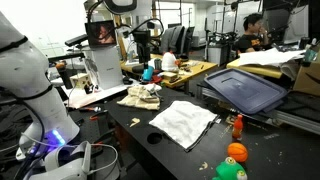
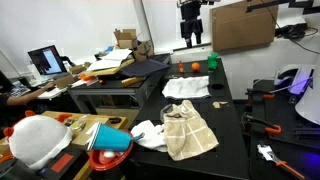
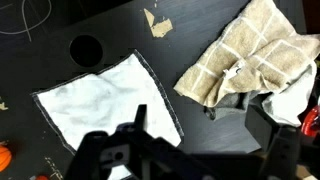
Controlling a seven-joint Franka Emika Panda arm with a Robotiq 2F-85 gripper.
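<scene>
- The gripper (image 2: 190, 38) is being held high above the black table (image 2: 228, 125), well apart from everything lying on it. Its jaws are being kept wide apart, with nothing between them.
- In the wrist view the white cloth (image 3: 105, 95) is being shown almost directly below the gripper (image 3: 205, 160). It is spread flat on the table, with a round black hole (image 3: 87, 48) near one corner.
- The beige checked towel (image 3: 245, 60) is being shown crumpled just beside the cloth, with a scrap of tape (image 3: 157, 22) lying on the table beyond them.
- The cloth is being judged light, thin and limp. It is likely to drape and fold on itself once lifted, and nothing about it looks fragile.
- A hemmed corner or edge is being judged the best place to take hold, since a fold can be pinched up there. The flat middle is being judged harder to gather between the jaws.
</scene>
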